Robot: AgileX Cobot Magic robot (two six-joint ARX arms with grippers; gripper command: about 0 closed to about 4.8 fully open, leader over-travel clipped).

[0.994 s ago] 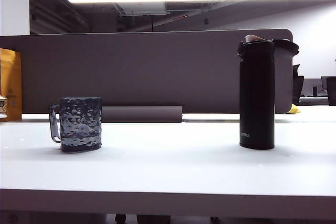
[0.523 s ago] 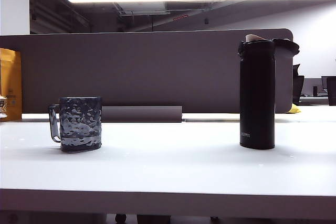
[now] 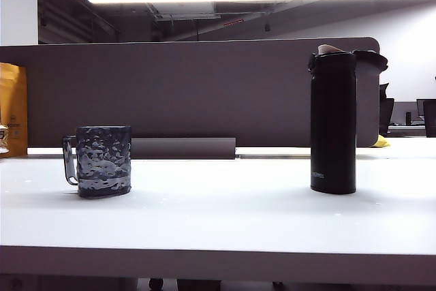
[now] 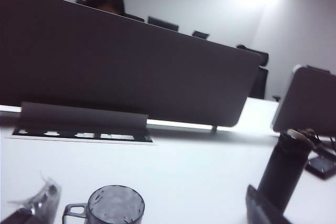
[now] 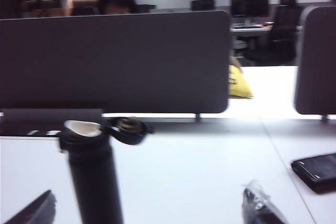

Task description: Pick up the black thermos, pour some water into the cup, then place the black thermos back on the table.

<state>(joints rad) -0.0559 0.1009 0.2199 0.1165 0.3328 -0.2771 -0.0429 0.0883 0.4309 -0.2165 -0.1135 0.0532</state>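
Broadly: white table (image 3: 218, 216), grey partition panel (image 3: 184, 93) behind. Black thermos (image 3: 333, 124) upright at right, lid flipped open, well apart from cup (image 3: 103, 161) at left. Probably heavy with water, stiff, smooth-walled; best gripped mid-body, kept upright. Phone (image 5: 317, 170) off to the side, clear of the path. Left tool (image 4: 149, 216) facing cup, right tool (image 5: 147, 208) facing thermos; both spread wide, empty.

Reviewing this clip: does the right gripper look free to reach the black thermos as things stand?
Probably yes. The black thermos stands upright, lid flipped open, just ahead of the right gripper, whose jaws are open, with only bare table between them.
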